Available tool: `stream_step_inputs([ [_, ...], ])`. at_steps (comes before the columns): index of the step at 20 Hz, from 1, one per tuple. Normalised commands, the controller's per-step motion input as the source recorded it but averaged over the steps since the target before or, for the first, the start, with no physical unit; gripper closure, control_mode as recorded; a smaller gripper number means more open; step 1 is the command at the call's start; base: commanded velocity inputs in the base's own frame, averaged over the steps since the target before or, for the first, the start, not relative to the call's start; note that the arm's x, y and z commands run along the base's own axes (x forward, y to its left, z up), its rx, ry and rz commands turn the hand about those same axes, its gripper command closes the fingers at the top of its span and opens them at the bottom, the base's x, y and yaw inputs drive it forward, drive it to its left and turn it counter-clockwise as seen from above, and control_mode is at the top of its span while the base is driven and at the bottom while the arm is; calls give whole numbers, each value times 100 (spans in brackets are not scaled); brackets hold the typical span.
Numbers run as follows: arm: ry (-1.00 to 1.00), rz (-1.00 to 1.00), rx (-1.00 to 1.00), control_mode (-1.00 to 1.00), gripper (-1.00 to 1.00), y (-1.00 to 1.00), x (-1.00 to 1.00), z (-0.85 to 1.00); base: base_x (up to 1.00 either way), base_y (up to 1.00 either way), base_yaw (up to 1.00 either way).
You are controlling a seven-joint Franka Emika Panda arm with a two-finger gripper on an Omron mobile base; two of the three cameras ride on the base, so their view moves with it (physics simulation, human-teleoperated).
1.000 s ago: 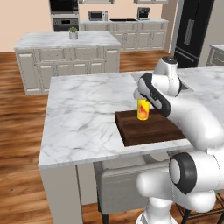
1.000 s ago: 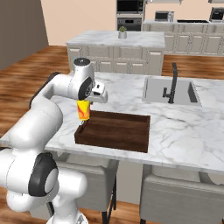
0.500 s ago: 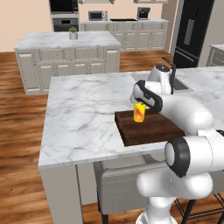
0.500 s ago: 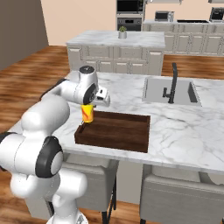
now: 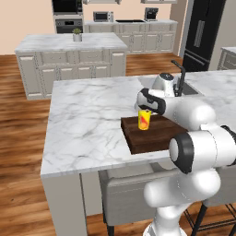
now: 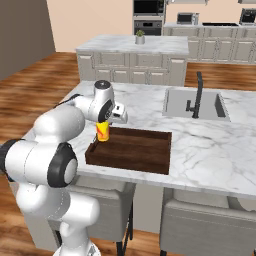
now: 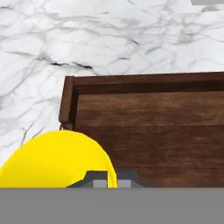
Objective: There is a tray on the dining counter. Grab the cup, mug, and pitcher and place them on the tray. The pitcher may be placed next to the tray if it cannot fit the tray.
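Bright, even rendered light, all sharp.
Soft shadows under the counter (image 5: pixel 92 115) edge; no glare, blur, or edge distortion visible.

Showing glossy white rounded arm segments, bulging at the links, with dark grey rings banding the joints and a dark band wrapping the wrist housing.

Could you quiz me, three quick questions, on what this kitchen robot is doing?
1. True or false: the pincer holds a yellow cup.
2. The cup is over which part of the tray? A) a corner B) the middle
3. Fill in: the black faucet stands at the ____.

Key: 1 true; 2 A, over a corner of the tray, as the hand view shows; 3 sink.
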Motion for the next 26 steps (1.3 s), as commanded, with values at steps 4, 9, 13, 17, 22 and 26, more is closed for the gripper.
stream_step_inputs([
  [4, 0, 0, 0, -100, 100, 0, 29, -27, 0, 0, 0],
  [9, 0, 0, 0, -100, 100, 0, 25, -26, 0, 0, 0],
  [13, 0, 0, 0, -100, 100, 0, 21, -23, 0, 0, 0],
  [17, 0, 0, 0, -100, 100, 0, 14, -18, 0, 0, 0],
  [22, 0, 0, 0, -100, -100, 0, 2, -10, 0, 0, 0],
  [26, 0, 0, 0, -100, -100, 0, 0, 0, 0, 0, 0],
])
